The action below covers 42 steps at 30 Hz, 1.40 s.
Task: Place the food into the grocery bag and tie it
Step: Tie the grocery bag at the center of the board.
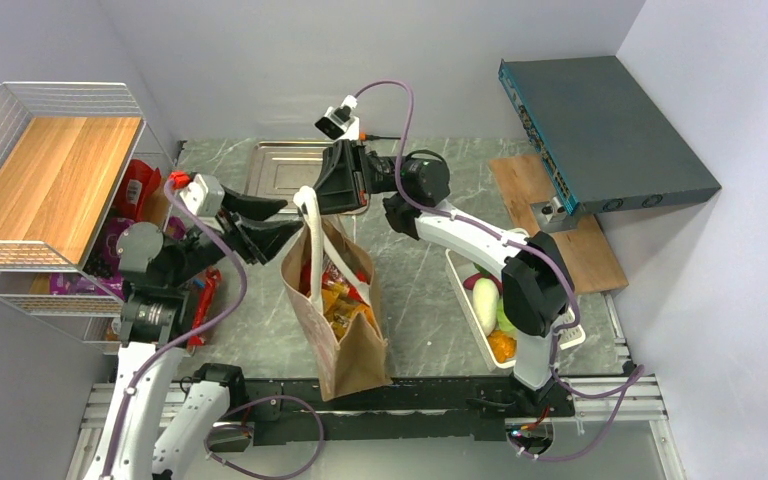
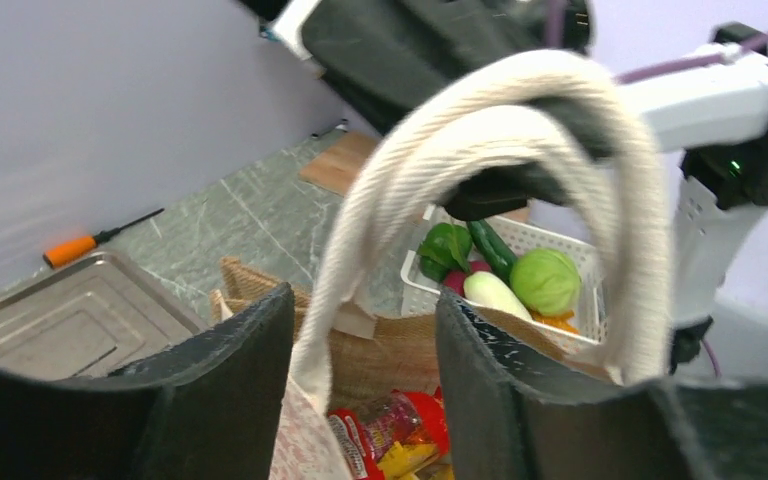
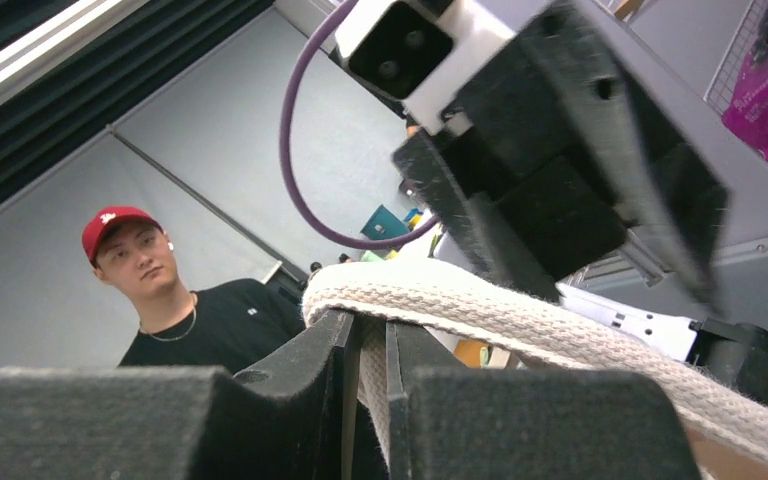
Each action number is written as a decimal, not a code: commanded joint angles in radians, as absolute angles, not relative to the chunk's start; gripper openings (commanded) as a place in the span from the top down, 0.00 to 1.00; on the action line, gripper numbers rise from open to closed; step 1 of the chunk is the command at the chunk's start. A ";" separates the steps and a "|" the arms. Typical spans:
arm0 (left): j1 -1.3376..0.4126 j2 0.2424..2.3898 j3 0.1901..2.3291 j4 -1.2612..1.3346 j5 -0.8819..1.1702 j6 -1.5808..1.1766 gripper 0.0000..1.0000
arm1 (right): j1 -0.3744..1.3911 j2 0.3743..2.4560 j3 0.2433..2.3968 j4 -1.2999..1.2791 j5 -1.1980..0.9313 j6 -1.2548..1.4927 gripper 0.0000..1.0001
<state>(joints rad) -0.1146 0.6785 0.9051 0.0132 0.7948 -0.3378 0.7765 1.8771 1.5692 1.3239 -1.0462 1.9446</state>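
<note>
The brown grocery bag [image 1: 355, 345] hangs from my right gripper, its mouth open. Shiny orange and red snack packets [image 1: 340, 300] lie inside it, also seen in the left wrist view [image 2: 390, 425]. My right gripper [image 1: 337, 190] reaches over the bag's far side. It is shut on the white loop handle [image 3: 520, 320], the strap pinched between its pads [image 3: 372, 325]. My left gripper [image 1: 288, 220] is open at the bag's left rim. One strand of the handle [image 2: 360, 230] hangs between its fingers [image 2: 360, 300]. More food, a green cabbage [image 2: 545, 280] and a white radish [image 1: 485, 305], stays in the white basket [image 1: 572, 338].
A metal tray [image 1: 285, 165] lies behind the bag, an orange-handled screwdriver [image 2: 70, 250] beyond it. A wire shelf [image 1: 50, 180] with packets stands at the left, and a red packet [image 1: 205, 300] lies beside it. A dark grey box [image 1: 605, 130] rests over a wooden board [image 1: 580, 250] at the back right.
</note>
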 commanded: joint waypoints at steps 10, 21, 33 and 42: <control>-0.115 0.552 0.804 0.122 0.880 -0.430 0.66 | 0.774 1.828 1.629 1.457 -0.868 1.994 1.00; -0.116 0.636 0.740 0.322 0.734 -0.486 0.56 | 0.781 1.851 1.645 1.453 -0.870 1.997 1.00; -0.200 0.754 0.740 0.484 0.715 -0.520 0.53 | 0.785 1.861 1.639 1.452 -0.862 1.989 1.00; -0.242 0.790 0.753 0.511 0.724 -0.510 0.56 | 0.787 1.871 1.637 1.451 -0.851 1.978 1.00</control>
